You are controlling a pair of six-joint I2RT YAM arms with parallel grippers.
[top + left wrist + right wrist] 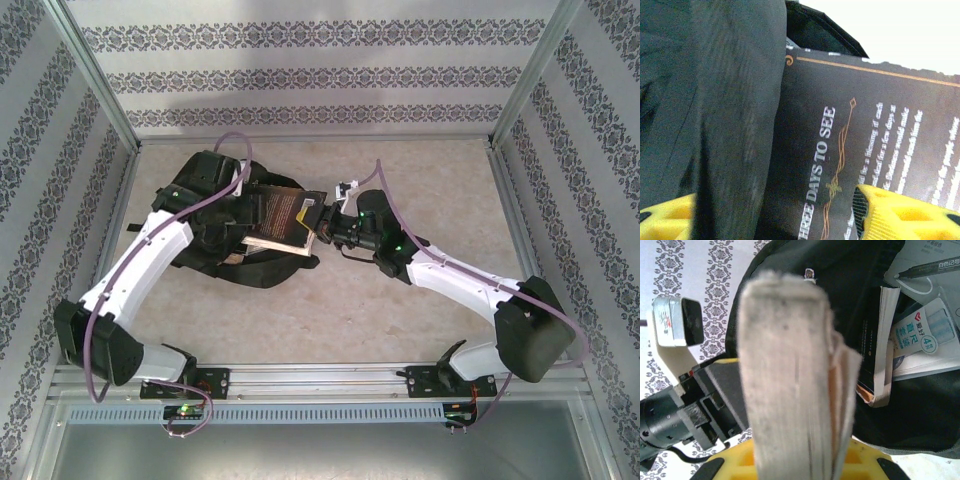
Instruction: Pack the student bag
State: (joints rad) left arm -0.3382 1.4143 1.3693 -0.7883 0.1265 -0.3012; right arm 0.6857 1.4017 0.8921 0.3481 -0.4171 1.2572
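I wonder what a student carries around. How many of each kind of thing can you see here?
Bag: 1
Books: 2, the held book and the book in the bag
Pen: 1
Ruler packet: 1
Total: 5
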